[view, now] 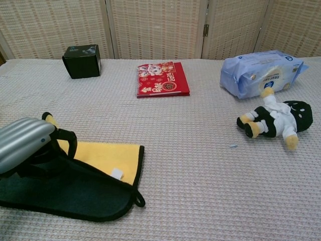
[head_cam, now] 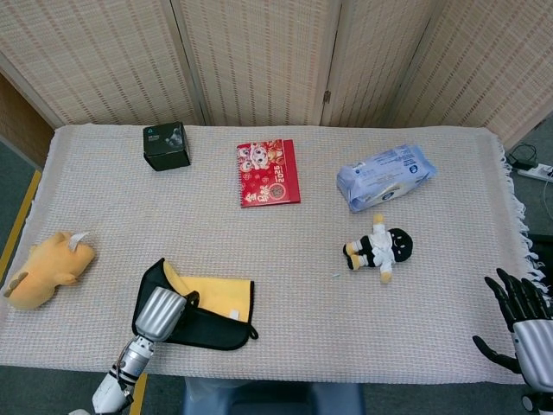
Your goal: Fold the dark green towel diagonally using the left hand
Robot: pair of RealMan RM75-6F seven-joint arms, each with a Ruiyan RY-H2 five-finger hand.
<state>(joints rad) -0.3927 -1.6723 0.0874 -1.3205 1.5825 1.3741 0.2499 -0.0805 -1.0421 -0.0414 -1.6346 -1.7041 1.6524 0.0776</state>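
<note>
The dark green towel (head_cam: 212, 327) (view: 75, 193) lies near the table's front left edge, partly folded over so its yellow underside (head_cam: 212, 295) (view: 108, 156) shows with a small white tag. My left hand (head_cam: 160, 311) (view: 22, 145) grips the towel's folded-over part at its left side, fingers curled into the cloth. My right hand (head_cam: 523, 316) hangs off the table's right front corner, fingers spread, holding nothing.
A black box (head_cam: 166, 145) sits at the back left, a red booklet (head_cam: 268, 173) at the back middle, a blue wipes pack (head_cam: 384, 175) at the back right. A small doll (head_cam: 380, 246) lies right of centre. A yellow plush toy (head_cam: 47, 268) rests at the left edge.
</note>
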